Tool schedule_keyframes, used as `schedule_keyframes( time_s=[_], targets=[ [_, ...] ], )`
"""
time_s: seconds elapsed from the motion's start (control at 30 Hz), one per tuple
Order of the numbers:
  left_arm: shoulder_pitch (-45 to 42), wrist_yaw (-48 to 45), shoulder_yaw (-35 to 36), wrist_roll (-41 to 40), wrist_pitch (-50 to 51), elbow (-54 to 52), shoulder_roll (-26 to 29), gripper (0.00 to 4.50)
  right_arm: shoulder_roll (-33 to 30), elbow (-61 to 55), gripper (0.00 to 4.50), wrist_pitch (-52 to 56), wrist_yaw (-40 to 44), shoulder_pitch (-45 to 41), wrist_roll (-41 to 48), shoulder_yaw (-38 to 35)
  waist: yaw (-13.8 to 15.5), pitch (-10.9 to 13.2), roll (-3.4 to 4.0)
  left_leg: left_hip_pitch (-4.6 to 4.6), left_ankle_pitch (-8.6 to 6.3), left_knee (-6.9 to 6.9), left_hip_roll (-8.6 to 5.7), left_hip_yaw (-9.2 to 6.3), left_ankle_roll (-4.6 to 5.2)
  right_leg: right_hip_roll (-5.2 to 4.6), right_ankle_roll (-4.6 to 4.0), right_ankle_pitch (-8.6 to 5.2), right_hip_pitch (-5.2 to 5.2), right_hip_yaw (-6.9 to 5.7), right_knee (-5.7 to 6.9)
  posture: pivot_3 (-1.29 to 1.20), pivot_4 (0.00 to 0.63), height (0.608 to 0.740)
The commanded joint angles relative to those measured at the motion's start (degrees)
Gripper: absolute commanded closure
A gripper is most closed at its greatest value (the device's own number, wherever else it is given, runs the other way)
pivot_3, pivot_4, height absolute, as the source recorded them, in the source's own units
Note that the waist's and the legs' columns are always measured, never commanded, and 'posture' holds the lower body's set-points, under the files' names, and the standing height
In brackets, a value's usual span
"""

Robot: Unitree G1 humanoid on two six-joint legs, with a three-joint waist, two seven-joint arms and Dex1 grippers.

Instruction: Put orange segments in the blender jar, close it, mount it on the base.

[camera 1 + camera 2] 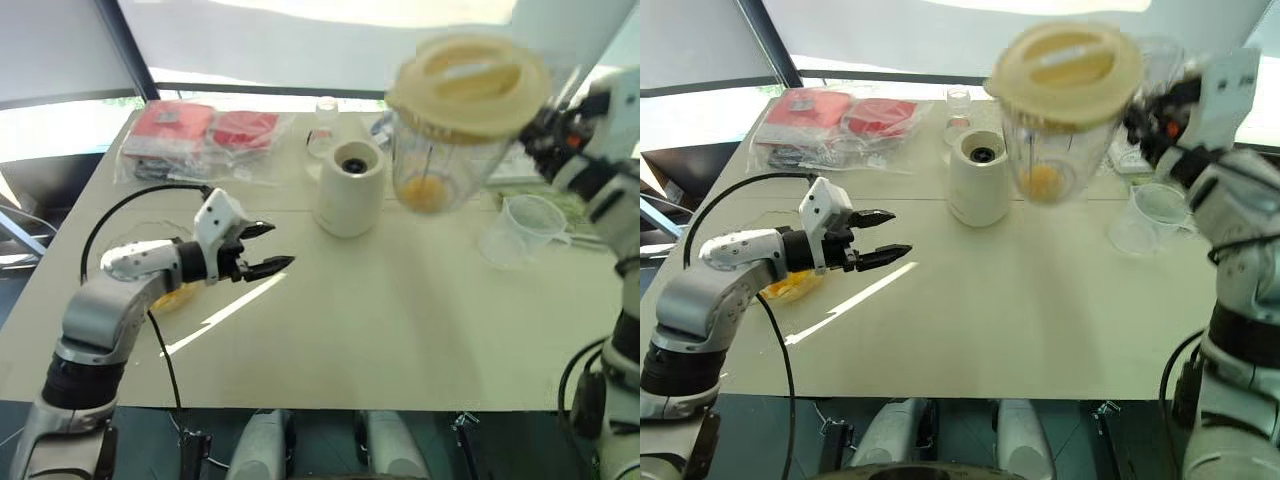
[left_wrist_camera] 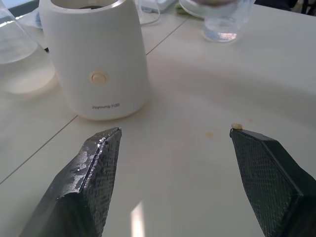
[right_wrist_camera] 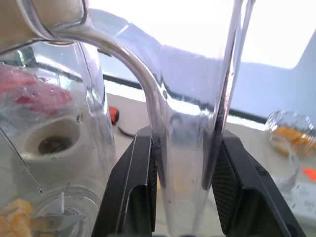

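At the far left of the pale table [image 1: 400, 340] lies a clear plastic bag with red packets [image 1: 205, 135], and nearer, partly hidden behind the left arm, a small heap of yellow-orange pieces [image 1: 178, 297] rests in a clear dish on the table; I cannot tell exactly what they are. The left gripper [image 1: 268, 247] hangs above the near-left part of the table with its two black fingers spread wide and nothing between them, pointing toward the middle. Right of it, in the middle and further away, stands the white rounded blender base [image 1: 349, 187] with a dark round socket on top, nothing mounted on it. Above and just to the right of the base is the large clear plastic blender jar [image 1: 445, 165], lifted off the table and tilted, with a cream-coloured round lid [image 1: 468, 85] on its mouth and the orange segments [image 1: 423, 192] gathered at its bottom. The right gripper [image 3: 183, 173] is pinched on the jar's clear side handle [image 3: 187, 143], one finger on each side. Below it stands a small clear measuring cup [image 1: 525, 228]. In my judgement only the mounting remains. The risk is that the jar, held only by its handle and tilted, swings or turns in the fingers, so its bottom meets the socket crooked, pushes the base over, or strikes the cup.
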Motion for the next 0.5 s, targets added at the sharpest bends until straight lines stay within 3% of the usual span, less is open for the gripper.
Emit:
schedule_keyframes(
  time_s=[0.03, 0.23, 0.5],
  targets=[
    [0.6, 1.6, 1.0, -0.6, -0.9, -2.9, -0.2, 0.86, -2.6, 9.4, 3.46, -4.4, 0.6, -12.2, -4.5, 3.5, -0.2, 0.0, -0.01, 0.01, 0.0, 0.01, 0.02, -0.01, 0.0, 0.04, 0.0, 0.0, 0.0, -0.01, 0.0, 0.0, 0.15, 0.74],
    [2.1, 3.9, 1.5, -0.8, -0.7, -4.6, -0.6, 0.86, 5.0, 31.6, 3.46, -13.0, 1.3, -30.0, -7.5, 6.7, -0.5, 0.0, 0.01, 0.03, 0.0, -0.11, 0.07, 0.01, 0.0, 0.24, 0.19, 0.15, -0.13, -0.03, 0.16, 0.0, 0.15, 0.74],
    [4.7, 8.9, 2.3, 0.6, 0.1, -7.4, -0.2, 0.86, 14.5, 50.1, 3.46, -23.9, 5.4, -37.7, -12.2, 11.4, -0.3, 0.0, 0.04, -0.06, 0.01, -0.23, 0.2, -0.01, -0.01, 0.16, 0.19, 0.16, -0.25, -0.07, 0.21, 0.0, 0.15, 0.74]
  ],
)
